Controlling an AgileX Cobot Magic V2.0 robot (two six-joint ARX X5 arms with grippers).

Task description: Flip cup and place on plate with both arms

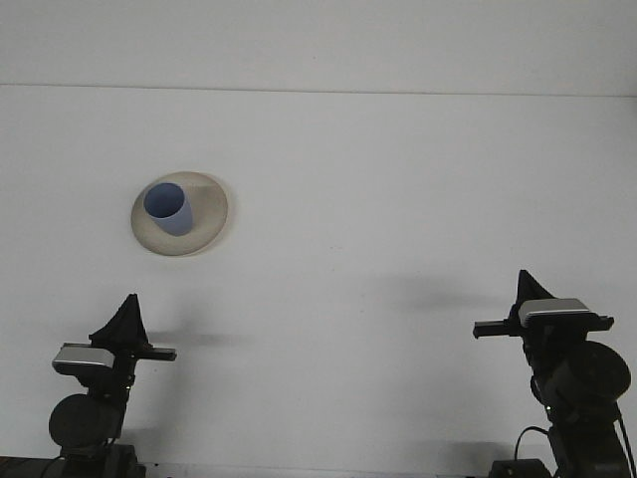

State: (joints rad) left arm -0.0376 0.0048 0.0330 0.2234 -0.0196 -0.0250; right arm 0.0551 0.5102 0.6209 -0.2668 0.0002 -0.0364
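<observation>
A blue cup stands upright with its mouth up on the left part of a beige plate, at the left middle of the white table. My left gripper sits low at the bottom left, well in front of the plate, its dark fingers meeting in a point and holding nothing. At the bottom right, my right gripper stands far from the cup, likewise shut and empty.
The white table runs back to a far edge near the top of the view. Both arm bases rise at the near edge.
</observation>
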